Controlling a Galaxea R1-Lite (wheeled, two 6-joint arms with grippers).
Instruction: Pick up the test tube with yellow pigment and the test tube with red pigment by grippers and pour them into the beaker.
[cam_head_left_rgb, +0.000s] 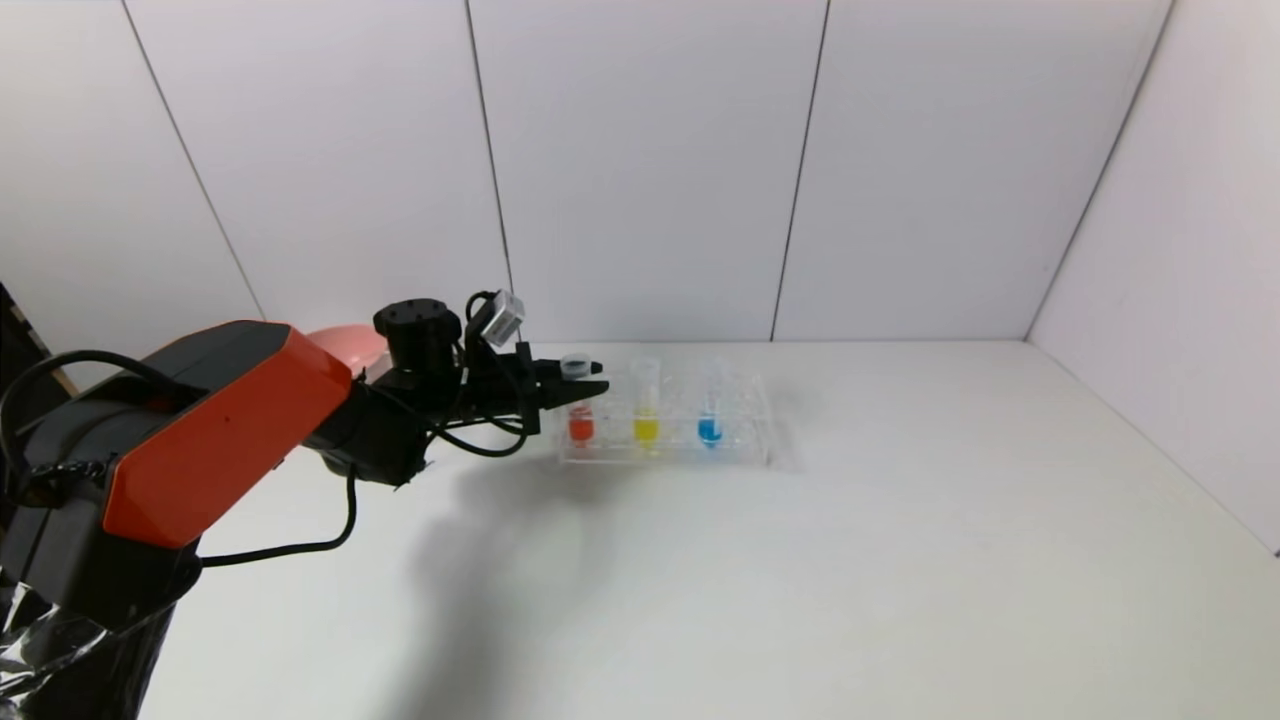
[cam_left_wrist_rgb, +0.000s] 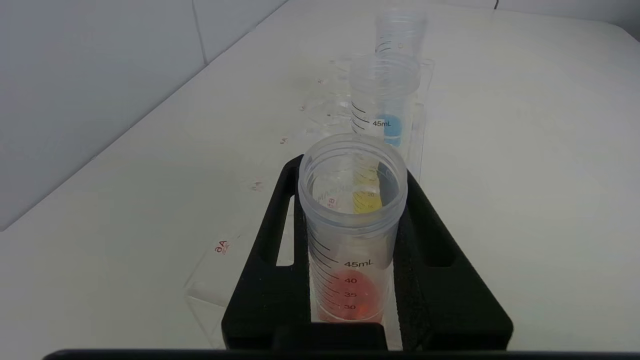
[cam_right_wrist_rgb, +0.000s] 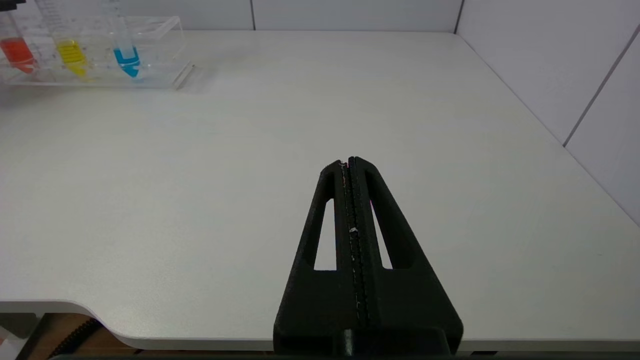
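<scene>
Gripping the test tube with red pigment (cam_left_wrist_rgb: 351, 235) just below its rim, the left gripper (cam_left_wrist_rgb: 352, 172) has one black finger (cam_left_wrist_rgb: 272, 260) pressed to each side of the tube wall. The head view places this gripper (cam_head_left_rgb: 580, 385) at the left end of the clear tube rack (cam_head_left_rgb: 745, 440), reaching in from the robot's left, with its fingers level and clamped on the tube's upper part.

The red tube (cam_head_left_rgb: 580, 415) stands upright in the rack, orange-red liquid pooled at its bottom. Whether its base has left the rack cannot be told.

The test tube with yellow pigment (cam_head_left_rgb: 646, 405) stands upright in the same rack, just beside the red one. A third tube holding blue liquid (cam_head_left_rgb: 710, 410) stands next along the row. All three share one line along the rack's near side.

The right gripper (cam_right_wrist_rgb: 351, 162) hangs over the near right part of the white table (cam_right_wrist_rgb: 250, 150), well apart from the rack (cam_right_wrist_rgb: 160, 50). Its fingers are pressed flat together with nothing between them.

A pink bowl (cam_head_left_rgb: 350, 345) shows partly behind the left arm, at the far left of the table (cam_head_left_rgb: 900, 550). No beaker can be made out in any view; the left arm covers that area.
</scene>
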